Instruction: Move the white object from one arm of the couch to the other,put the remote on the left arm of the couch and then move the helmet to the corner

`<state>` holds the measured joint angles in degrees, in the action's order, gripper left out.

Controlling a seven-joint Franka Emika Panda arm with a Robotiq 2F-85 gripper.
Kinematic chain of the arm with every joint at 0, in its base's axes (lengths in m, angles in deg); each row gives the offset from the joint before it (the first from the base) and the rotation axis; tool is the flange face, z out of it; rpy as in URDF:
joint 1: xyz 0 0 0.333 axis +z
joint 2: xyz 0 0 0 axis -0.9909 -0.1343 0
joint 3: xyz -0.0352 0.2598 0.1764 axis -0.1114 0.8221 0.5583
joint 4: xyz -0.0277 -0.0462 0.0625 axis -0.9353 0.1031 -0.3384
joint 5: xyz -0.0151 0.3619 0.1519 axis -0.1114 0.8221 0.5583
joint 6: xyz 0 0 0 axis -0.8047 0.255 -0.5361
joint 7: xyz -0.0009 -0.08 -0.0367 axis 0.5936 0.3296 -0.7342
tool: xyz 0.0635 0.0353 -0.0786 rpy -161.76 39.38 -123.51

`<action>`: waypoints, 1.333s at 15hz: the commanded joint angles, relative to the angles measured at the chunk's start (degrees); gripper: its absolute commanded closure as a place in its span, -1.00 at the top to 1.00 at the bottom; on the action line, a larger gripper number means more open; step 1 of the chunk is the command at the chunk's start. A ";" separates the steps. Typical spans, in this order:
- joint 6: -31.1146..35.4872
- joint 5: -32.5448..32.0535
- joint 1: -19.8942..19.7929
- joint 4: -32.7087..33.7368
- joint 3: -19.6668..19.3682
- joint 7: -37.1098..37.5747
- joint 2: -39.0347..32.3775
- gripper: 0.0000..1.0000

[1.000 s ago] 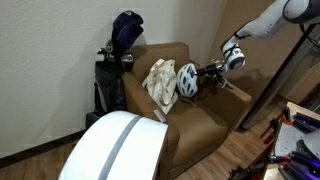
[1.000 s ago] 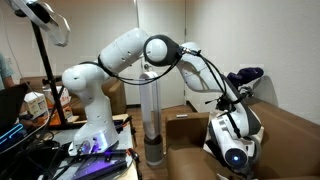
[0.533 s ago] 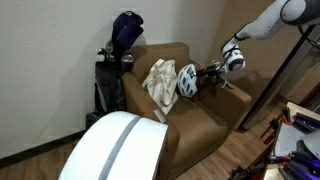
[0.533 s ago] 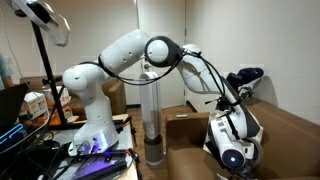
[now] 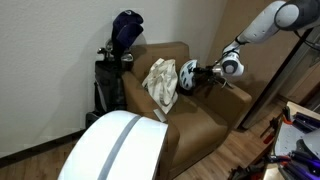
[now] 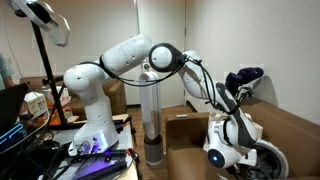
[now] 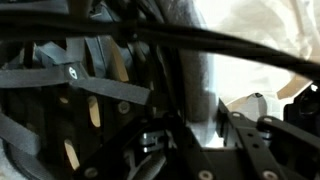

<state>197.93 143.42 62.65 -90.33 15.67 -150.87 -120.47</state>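
Note:
A white and black helmet (image 5: 187, 76) is over the seat of the brown couch (image 5: 195, 122), in front of the backrest. My gripper (image 5: 204, 74) is shut on its rim and holds it. In the wrist view the helmet's dark inside and straps (image 7: 70, 85) fill the frame, and the gripper (image 7: 195, 110) clamps the shell edge. The helmet also shows in an exterior view (image 6: 228, 145), held at the gripper's fingertips. The white object (image 5: 160, 82), a crumpled cloth-like thing, lies on the couch's seat against the backrest beside the helmet. The remote is on the couch's arm.
A dark golf bag (image 5: 112, 72) with a dark cap on top (image 5: 126, 30) stands against the wall beside the couch. A large white rounded object (image 5: 115, 150) blocks the foreground. The arm's base and a grey post (image 6: 150, 120) stand by a cluttered desk.
The gripper has shifted lower with the helmet in it, and the helmet has tilted and dropped a little toward the seat. The white object has not moved.

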 commanded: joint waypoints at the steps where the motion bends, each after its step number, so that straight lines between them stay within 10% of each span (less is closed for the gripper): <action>1: 4.08 8.86 2.98 2.60 -2.37 -4.34 -2.29 -0.78; 12: 20.50 5.06 11.35 4.03 -6.58 2.12 -2.65 -0.80; 16: 11.44 -6.65 8.41 3.99 -4.74 13.25 -3.30 -0.80; 20: 6.63 -2.29 6.30 6.30 -4.38 8.69 -4.93 -0.80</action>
<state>206.79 138.92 71.04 -86.32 10.55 -139.75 -124.42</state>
